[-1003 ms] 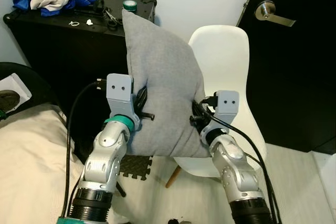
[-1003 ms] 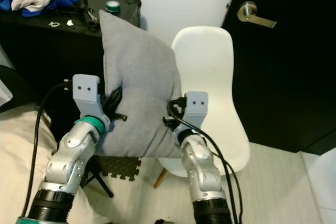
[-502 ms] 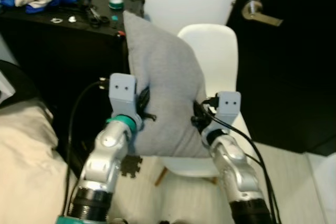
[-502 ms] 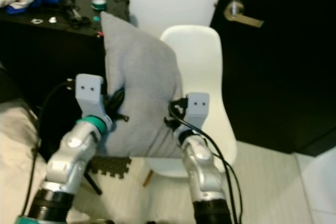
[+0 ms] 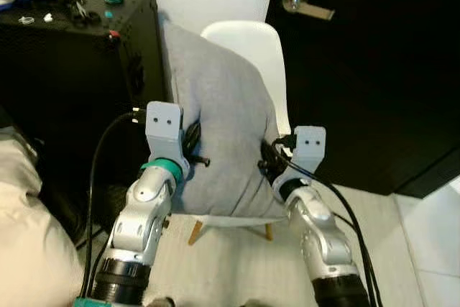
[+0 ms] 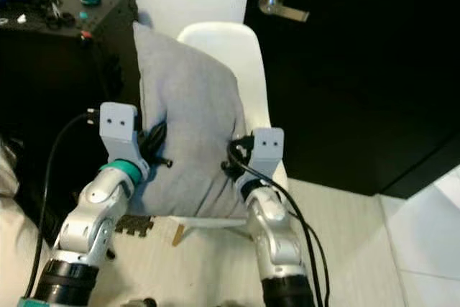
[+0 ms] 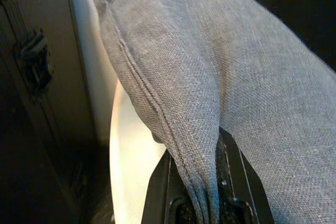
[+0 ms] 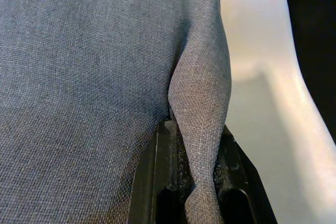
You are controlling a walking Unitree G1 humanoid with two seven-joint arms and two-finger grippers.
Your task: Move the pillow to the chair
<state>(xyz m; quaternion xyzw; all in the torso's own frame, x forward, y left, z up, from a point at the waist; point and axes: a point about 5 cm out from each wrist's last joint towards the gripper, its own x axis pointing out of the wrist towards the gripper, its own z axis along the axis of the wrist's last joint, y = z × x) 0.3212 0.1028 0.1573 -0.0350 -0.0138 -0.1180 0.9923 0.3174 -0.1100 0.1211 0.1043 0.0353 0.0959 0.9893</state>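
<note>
A grey pillow is held upright in the air between both arms, in front of a white chair. My left gripper is shut on the pillow's left edge; the left wrist view has the seam pinched between its black fingers. Pinching a fold of the right edge, my right gripper is shut too, its fingers on either side of the fabric. The pillow covers most of the chair's seat and back. The chair's wooden legs show under the pillow.
A black case with small items and clothes on top stands to the left of the chair. A black door with a metal lever handle is behind on the right. Pale bedding lies at lower left. Light floor spreads at right.
The camera has swung to the right: the case and bed slid left and the door fills more of the view. Both grippers keep their hold and the pillow now hangs over the chair.
</note>
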